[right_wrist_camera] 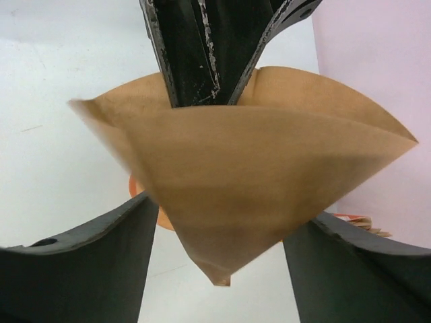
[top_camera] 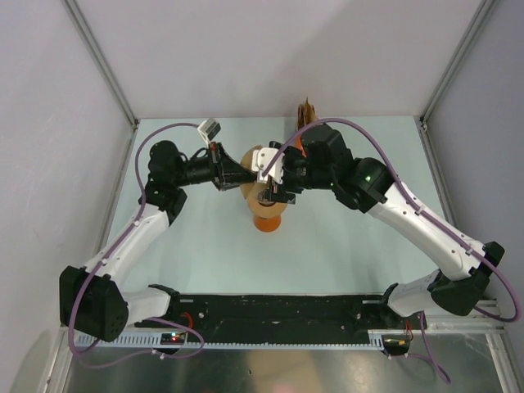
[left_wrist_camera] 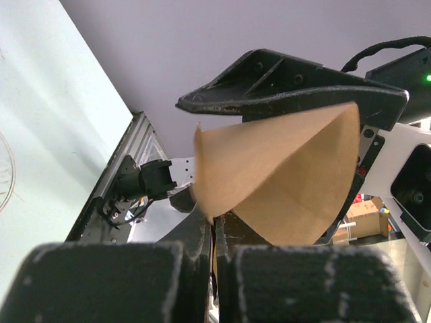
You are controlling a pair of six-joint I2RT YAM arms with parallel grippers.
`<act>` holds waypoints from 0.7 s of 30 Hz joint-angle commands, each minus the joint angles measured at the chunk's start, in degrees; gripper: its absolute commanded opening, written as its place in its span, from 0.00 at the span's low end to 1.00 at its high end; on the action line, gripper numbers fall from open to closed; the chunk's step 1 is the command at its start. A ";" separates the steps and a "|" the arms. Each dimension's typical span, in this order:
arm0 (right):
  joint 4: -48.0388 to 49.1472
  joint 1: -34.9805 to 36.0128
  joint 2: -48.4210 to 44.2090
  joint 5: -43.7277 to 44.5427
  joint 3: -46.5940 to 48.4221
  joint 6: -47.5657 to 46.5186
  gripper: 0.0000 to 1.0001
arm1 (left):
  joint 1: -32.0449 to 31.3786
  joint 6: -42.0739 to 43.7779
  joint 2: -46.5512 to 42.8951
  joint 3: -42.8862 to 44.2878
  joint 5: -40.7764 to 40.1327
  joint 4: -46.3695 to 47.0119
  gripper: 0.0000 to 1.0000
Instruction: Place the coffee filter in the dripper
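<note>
Seen from above, the left claw (top_camera: 248, 174) and the right claw (top_camera: 272, 190) meet nose to nose over the middle of the pale table (top_camera: 205, 254). The coffee filter (top_camera: 255, 162) shows as a light-brown patch between them, off the table. Just on the near side of both claws stands an orange beaker (top_camera: 268, 221). A bunch of brown papers (top_camera: 307, 110) sticks up behind the right claw's wrist, at the far edge. In the left wrist view, the left claw's two padded fingers (left_wrist_camera: 114, 282) are pressed together on the filter's edge, with the paper rising from the slit between them. The filter fans out above and ahead of this claw as a spread cone. One black finger (left_wrist_camera: 289, 81) of the right claw lies along the filter's upper rim, though I cannot tell whether it touches the paper. In the right wrist view, the right claw's own fingers (right_wrist_camera: 81, 262) are spread wide, one on each side of the cone, and are not clamped on it. The filter hangs between them with its mouth towards the top of the view and its tip pointing down. The left claw comes in from the top of this view and pinches the filter's far rim. A sliver of the orange beaker shows behind the cone, just inside the finger at the left of the view.
</note>
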 commanded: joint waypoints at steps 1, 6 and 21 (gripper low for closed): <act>2.79 0.76 -0.43 0.96 1.40 -0.58 0.70 | -0.88 -2.78 0.16 0.01 2.05 4.44 0.00; 1.97 0.70 -0.27 -0.33 2.06 -0.19 0.55 | -0.94 -3.19 0.03 -0.32 2.15 5.28 0.00; 0.59 0.23 -1.26 -1.60 2.70 -0.21 0.43 | -0.90 -3.62 0.82 -0.48 1.62 5.88 0.00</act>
